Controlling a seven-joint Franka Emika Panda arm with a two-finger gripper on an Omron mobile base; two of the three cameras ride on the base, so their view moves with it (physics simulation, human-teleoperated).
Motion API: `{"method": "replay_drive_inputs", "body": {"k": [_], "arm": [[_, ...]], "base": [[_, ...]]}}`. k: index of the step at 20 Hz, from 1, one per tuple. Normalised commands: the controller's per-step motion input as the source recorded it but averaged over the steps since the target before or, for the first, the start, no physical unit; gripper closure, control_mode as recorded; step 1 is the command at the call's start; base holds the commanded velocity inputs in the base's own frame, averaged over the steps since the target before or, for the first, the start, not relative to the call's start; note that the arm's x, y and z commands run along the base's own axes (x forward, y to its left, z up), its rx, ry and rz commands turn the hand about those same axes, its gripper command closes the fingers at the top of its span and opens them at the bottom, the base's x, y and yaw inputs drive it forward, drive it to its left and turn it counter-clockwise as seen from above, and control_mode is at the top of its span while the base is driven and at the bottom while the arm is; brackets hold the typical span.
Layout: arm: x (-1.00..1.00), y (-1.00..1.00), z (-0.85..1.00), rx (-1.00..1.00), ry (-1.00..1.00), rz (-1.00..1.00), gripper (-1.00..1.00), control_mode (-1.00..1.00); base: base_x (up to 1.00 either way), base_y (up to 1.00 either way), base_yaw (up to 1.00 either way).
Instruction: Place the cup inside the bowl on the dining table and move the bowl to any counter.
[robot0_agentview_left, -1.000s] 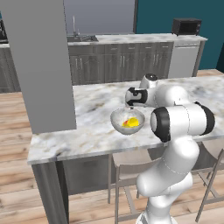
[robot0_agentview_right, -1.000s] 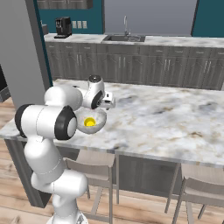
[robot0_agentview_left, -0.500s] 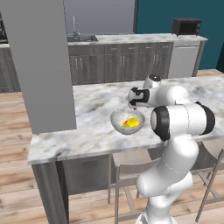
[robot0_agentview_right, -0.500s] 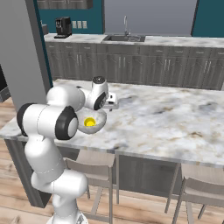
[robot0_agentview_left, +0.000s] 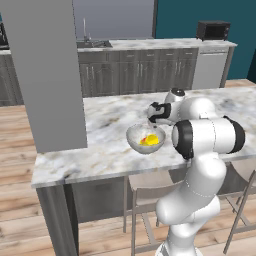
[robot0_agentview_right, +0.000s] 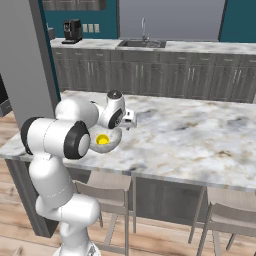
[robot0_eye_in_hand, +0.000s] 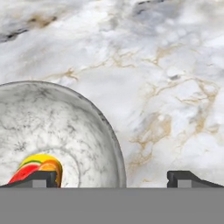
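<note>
Bright, even, flat rendered light, with only a soft shadow under the desk (robot0_agentview_left: 100, 155) overhang. Base views look slightly soft; no glare.

Bare marble right of bowl (robot0_eye_in_hand: 65, 131)

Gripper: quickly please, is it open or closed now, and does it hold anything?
Gripper: open and holding nothing; it straddles the rim of the bowl, and the cup lies inside the bowl.

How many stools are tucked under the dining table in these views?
3. One stool sits under the dining table by the robot, another to its right, and a third shows at the left base view's right edge. More may be hidden.
</note>
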Motion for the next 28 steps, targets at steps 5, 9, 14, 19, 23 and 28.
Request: {"method": "replay_drive_inputs", "body": {"k": [5,9,14,19,23,28], "arm": [[-0.03,0.00,-0.09,0.00,0.00,0.00,-1.00,-1.00],[-0.03,0.00,-0.19,0.00,0.00,0.00,-1.00,-1.00],[-0.01,0.00,-0.07,0.00,0.00,0.00,-1.00,-1.00],[0.00,0.00,-0.11,0.00,0.00,0.00,-1.00,-1.00],[0.00,0.00,-0.11,0.00,0.00,0.00,-1.00,-1.00],[0.00,0.00,-0.10,0.00,0.00,0.00,-1.00,-1.00]], "base": [[0.00,0.00,0.00],[0.00,0.00,0.00],[0.00,0.00,0.00],[0.00,0.00,0.00],[0.00,0.00,0.00],[0.00,0.00,0.00]]}}
